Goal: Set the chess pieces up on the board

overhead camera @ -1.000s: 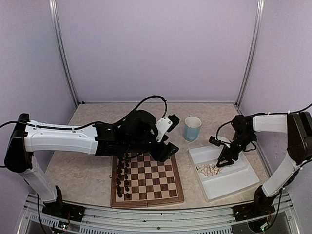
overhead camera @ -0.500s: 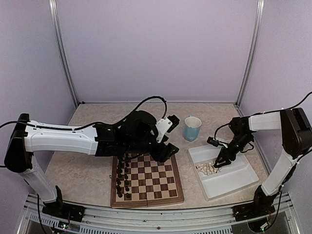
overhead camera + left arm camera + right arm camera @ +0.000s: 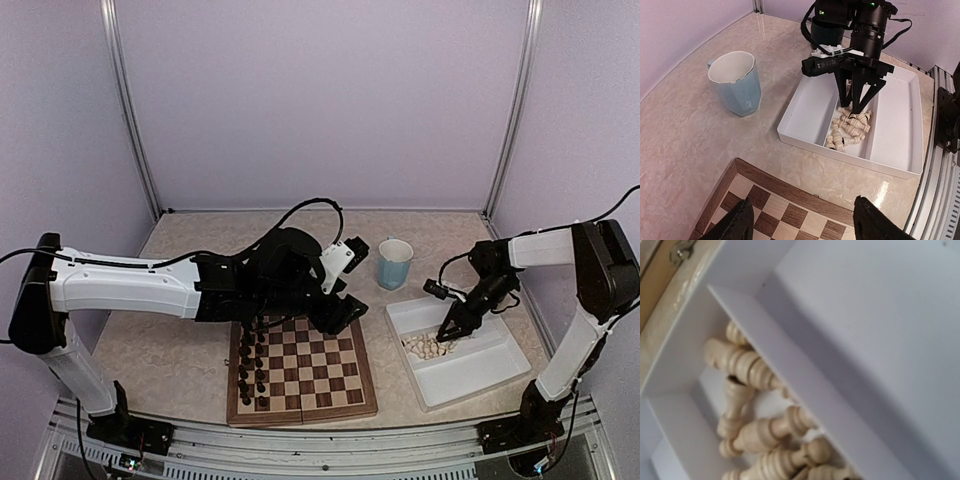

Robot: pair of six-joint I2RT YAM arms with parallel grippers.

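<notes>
The cream-white chess pieces (image 3: 847, 129) lie heaped in the white tray (image 3: 805, 107), in the middle compartment. The right jaws dip into the heap, narrowed; whether they grip a piece is unclear. The left jaws gape empty above the board's far edge.

My right claw (image 3: 856, 110) hangs inside the white tray (image 3: 805, 107), with chess pieces (image 3: 846, 131) heaped right under its tips and the tray's divider (image 3: 871, 122) close on its near side. Beyond that divider the compartment is roomy. Behind the tray, open tabletop (image 3: 685, 135) runs to the blue mug (image 3: 735, 82). Below my left claw (image 3: 802, 225) the board (image 3: 785, 212) shows free squares; dark pieces (image 3: 250, 365) crowd its left side.
</notes>
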